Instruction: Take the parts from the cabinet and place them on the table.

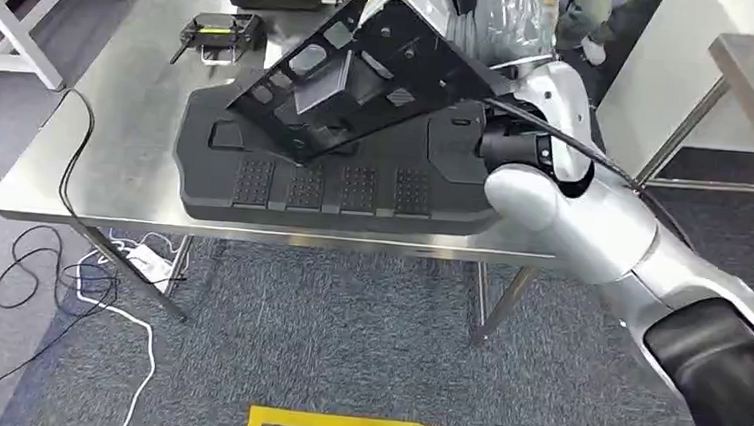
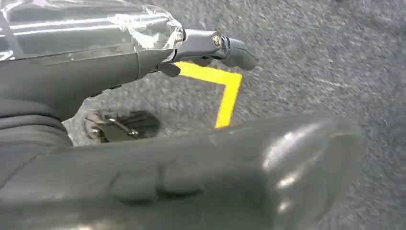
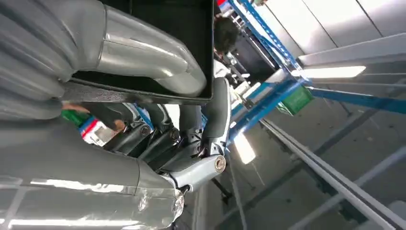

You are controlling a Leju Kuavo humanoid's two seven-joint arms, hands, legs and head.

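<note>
A: Over the steel table [image 1: 110, 104], what does the right hand [image 3: 158, 91] hold?

B: Its fingers clamp the black frame part [image 1: 363, 72], tilted, low corner touching the black foam tray [image 1: 334, 190].

A: Next?

B: Probably lower it flat, then release. Left hand [image 2: 206, 48] hangs, holding nothing.

In the head view the black frame part [image 1: 363, 67] runs past the top edge, and the right arm and wrist cover the right hand gripping it. The part also hides a stretch of the black foam tray [image 1: 335, 185] on the surface [image 1: 119, 115]. In the right wrist view the right hand [image 3: 158, 96] shows only a slice of the part's edge. The left hand [image 2: 210, 45] is blurred only nearest the camera, and its fingers can be seen relaxed and empty.
</note>
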